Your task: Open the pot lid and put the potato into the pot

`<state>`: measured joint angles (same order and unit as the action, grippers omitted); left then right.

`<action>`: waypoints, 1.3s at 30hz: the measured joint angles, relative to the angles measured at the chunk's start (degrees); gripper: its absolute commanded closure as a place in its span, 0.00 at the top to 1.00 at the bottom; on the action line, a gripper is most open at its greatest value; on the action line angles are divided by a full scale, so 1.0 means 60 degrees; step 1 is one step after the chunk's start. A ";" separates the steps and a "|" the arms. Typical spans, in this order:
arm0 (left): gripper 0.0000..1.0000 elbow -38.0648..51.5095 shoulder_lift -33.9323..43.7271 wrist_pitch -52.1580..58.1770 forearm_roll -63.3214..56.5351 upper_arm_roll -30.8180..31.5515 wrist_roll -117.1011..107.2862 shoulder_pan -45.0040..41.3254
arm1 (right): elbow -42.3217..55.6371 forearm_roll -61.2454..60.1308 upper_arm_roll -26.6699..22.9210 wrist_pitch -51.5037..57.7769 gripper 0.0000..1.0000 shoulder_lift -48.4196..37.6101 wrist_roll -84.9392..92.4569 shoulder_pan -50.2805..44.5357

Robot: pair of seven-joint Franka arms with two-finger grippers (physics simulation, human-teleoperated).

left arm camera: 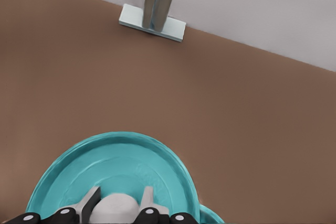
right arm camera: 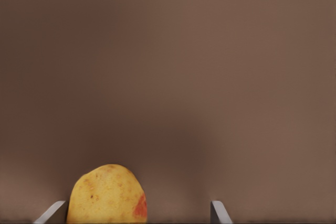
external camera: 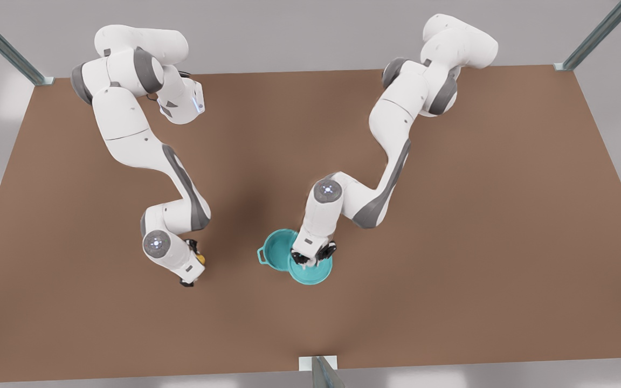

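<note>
The fingers (left arm camera: pixel 90 202) of the left gripper (left arm camera: pixel 118 206) press on either side of the small white knob (left arm camera: pixel 116 208) at the centre of the pot lid (left arm camera: pixel 113 174), clamping it. In the front view this gripper (external camera: pixel 308 260) is at the lower middle of the brown table (external camera: pixel 450 242), and the flat teal lid (external camera: pixel 310 272) it holds sits shifted off the pot (external camera: pixel 278 249) toward the front view's right and near edge, overlapping the rim while most of the pot's teal inside lies uncovered. One loop handle (external camera: pixel 261 255) of the pot juts toward the front view's left. The right gripper (right arm camera: pixel 139 214) has its fingers (right arm camera: pixel 51 215) spread wide, with the potato (right arm camera: pixel 107 193) between them, close to one finger and clear of the other; whether the near finger touches it I cannot tell. The potato is yellow with a red-orange patch on one flank, and its long axis runs away from the wrist camera, rounded end outward. In the front view the right gripper (external camera: pixel 191 269) is low over the table at the left, well apart from the pot, with a sliver of the potato (external camera: pixel 200 259) showing beside it. No writing or brand mark can be read on any object.
</note>
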<state>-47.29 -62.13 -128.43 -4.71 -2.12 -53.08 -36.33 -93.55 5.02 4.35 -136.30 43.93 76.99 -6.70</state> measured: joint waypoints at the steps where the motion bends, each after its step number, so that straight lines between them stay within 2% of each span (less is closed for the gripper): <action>1: 0.46 -0.0012 -0.0051 0.0164 0.0064 -0.0014 0.0252 0.0611 | 0.0000 0.0004 -0.0003 -0.0005 0.99 -0.0001 0.0041 0.0018; 4: 0.46 -0.0077 -0.0615 0.0184 0.0169 -0.0026 0.1116 0.2504 | 0.0001 0.0012 -0.0001 -0.0014 0.84 -0.0001 0.0165 0.0044; 6: 0.46 -0.0101 -0.0955 0.0039 0.0197 -0.0031 0.1672 0.3246 | 0.0001 0.0014 -0.0001 -0.0019 0.78 -0.0001 0.0242 0.0047; 7: 0.57 -0.0104 -0.1075 -0.0034 0.0214 -0.0031 0.1934 0.3423 | 0.0001 0.0014 0.0001 -0.0020 0.76 -0.0001 0.0277 0.0047; 8: 0.98 -0.0107 -0.1184 -0.0102 0.0237 -0.0025 0.2190 0.3530 | 0.0001 0.0015 -0.0003 -0.0022 0.73 -0.0001 0.0311 0.0048; 9: 1.00 -0.0109 -0.1260 -0.0163 0.0271 -0.0025 0.2450 0.3587 | 0.0001 0.0015 -0.0002 -0.0023 0.72 -0.0001 0.0343 0.0048; 13: 1.00 -0.0098 -0.0759 0.0489 0.0353 -0.0175 0.3550 0.3644 | 0.0001 0.0015 -0.0001 -0.0020 0.58 -0.0001 0.0457 0.0048; 14: 1.00 -0.0103 -0.0180 0.1049 0.0346 -0.0173 0.3813 0.3649 | 0.0001 0.0014 -0.0001 -0.0018 0.53 -0.0001 0.0481 0.0048; 17: 1.00 -0.0271 0.2488 0.3663 0.0863 -0.0113 0.4569 0.4111 | 0.0001 0.0008 -0.0006 0.0003 0.49 -0.0014 0.0552 0.0048; 19: 1.00 -0.4083 0.5675 0.4323 0.1348 -0.0148 0.5131 0.4667 | -0.0007 0.0004 -0.0003 0.0026 0.47 -0.0022 0.0595 0.0049; 21: 1.00 -0.5420 0.6871 0.4670 0.1634 -0.0153 0.5637 0.4929 | -0.0012 0.0002 0.0005 0.0054 0.46 -0.0041 0.0637 0.0048; 33: 1.00 -0.5804 0.7251 0.5582 0.1903 -0.0158 0.7210 0.4987 | -0.0147 -0.0124 0.0395 0.1253 0.45 -0.1399 0.0771 -0.0270; 39: 1.00 -0.5834 0.7253 0.5726 0.1899 -0.0150 0.7620 0.4986 | -0.0127 -0.0778 0.0658 0.2108 0.44 -0.1724 0.0693 -0.1405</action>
<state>-82.29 -18.61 -94.07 6.68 -3.02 -7.36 -6.42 -94.31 0.36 8.30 -123.65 33.59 81.15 -15.13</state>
